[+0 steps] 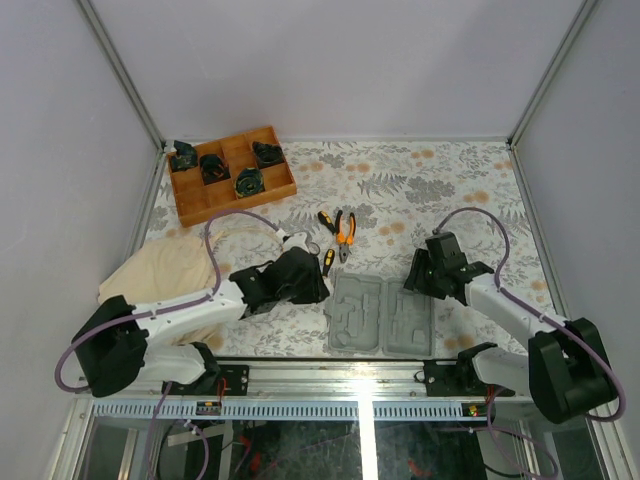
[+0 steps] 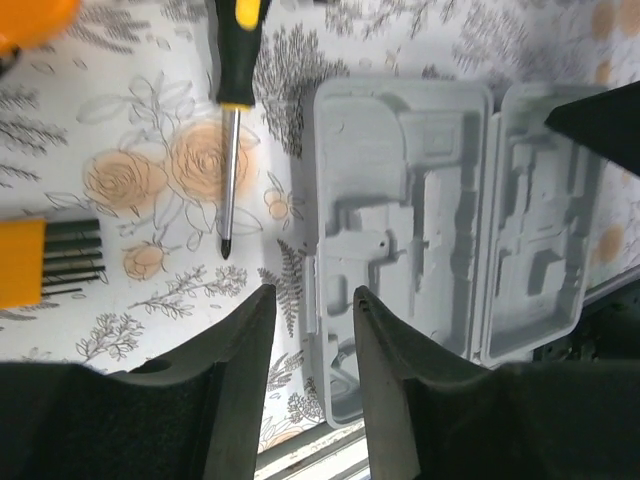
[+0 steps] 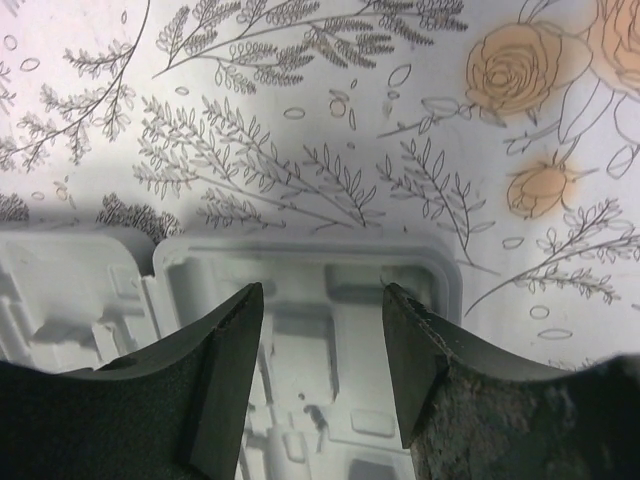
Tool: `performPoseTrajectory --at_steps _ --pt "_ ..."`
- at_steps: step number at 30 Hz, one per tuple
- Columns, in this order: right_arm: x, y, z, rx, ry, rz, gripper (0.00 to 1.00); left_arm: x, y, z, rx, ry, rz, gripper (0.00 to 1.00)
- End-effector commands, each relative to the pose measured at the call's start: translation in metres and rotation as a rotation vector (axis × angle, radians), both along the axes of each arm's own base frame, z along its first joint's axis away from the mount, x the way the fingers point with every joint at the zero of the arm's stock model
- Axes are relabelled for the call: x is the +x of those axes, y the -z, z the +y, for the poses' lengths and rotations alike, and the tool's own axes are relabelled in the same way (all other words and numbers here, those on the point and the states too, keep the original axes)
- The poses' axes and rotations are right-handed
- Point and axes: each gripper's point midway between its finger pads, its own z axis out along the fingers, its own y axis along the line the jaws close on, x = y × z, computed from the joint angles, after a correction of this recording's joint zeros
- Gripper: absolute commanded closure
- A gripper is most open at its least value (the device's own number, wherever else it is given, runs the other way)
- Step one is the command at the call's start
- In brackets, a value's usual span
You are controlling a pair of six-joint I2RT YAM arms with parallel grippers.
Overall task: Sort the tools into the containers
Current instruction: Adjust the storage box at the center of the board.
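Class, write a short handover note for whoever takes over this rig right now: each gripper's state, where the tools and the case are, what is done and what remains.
Left gripper: open, empty, at the left edge of the grey case.
Right gripper: open, empty, above the case's rim.
The case lies open in front of the arms, and no tool shows in it.
The orange-handled pliers and a black-and-yellow screwdriver lie outside the case, on its far side.
Done: nothing sorted yet.
Left: pick up each tool and put it in the case.

high overhead, two close wrist views, shared case (image 1: 380,318)
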Motion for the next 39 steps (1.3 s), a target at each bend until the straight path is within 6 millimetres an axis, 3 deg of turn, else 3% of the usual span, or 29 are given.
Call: performPoseTrajectory --at_steps 1,15,22,29,39 --pt "0.025 -0.003 -0.009 -0.086 0.005 -0.050 0.42 0.022 -0.030 0.008 -0.012 -0.020 -0.093 0.63" --pt "0.084 -0.001 -0.010 -0.229 -0.041 -0.074 0.42 0.037 -0.055 0.040 -0.024 -0.087 -0.155 0.56" --pt "0.107 -0.038 0.004 -0.200 -0.116 -0.175 0.39 0.041 -0.060 0.052 -0.015 -0.111 -0.164 0.54" --pt "0.086 -0.075 0.014 -0.095 -0.156 -0.260 0.37 0.050 -0.062 0.055 0.002 -0.139 -0.161 0.53" --pt "0.036 -0.077 0.012 0.021 -0.140 -0.278 0.36 0.068 -0.061 0.048 -0.001 -0.163 -0.157 0.52"
